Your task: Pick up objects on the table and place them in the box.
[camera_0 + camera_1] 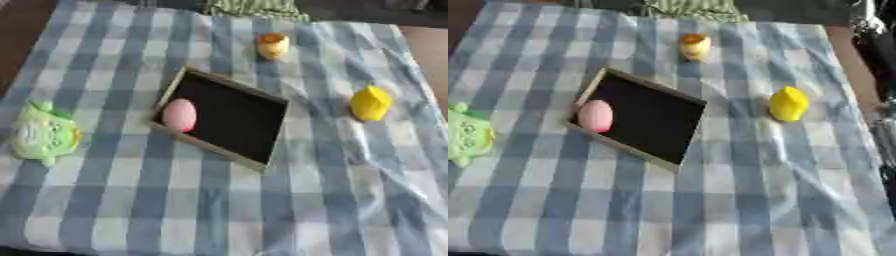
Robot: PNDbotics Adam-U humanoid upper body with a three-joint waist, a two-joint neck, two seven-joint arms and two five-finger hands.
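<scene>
A shallow black box (pixel 229 118) with a pale wooden rim lies askew near the middle of the table, which is covered by a blue-and-white checked cloth (pixel 219 210). One thing is already inside it: a pink egg-shaped object (pixel 179 114) resting against the box's left wall. Three things are still out on the cloth: a green plush toy (pixel 42 133) well to the left of the box, a yellow object (pixel 370 103) to its right, and a small yellow-and-orange object (pixel 273 45) beyond its far corner; none of them touches the box. Neither the left hand nor the right hand shows clearly in either view, so whether their fingers are released or clenched cannot be told; dark shapes at the right edge of the right eye view may be part of the robot, but that cannot be made out. The task looks partly done, at a pause between one placement and the next pick. The next move calls for a hand to reach one of the remaining things, probably the left hand for the plush toy or the right hand for the yellow object, close round it, lift it clear of the cloth and carry it over the rim into the open dark part of the box.
</scene>
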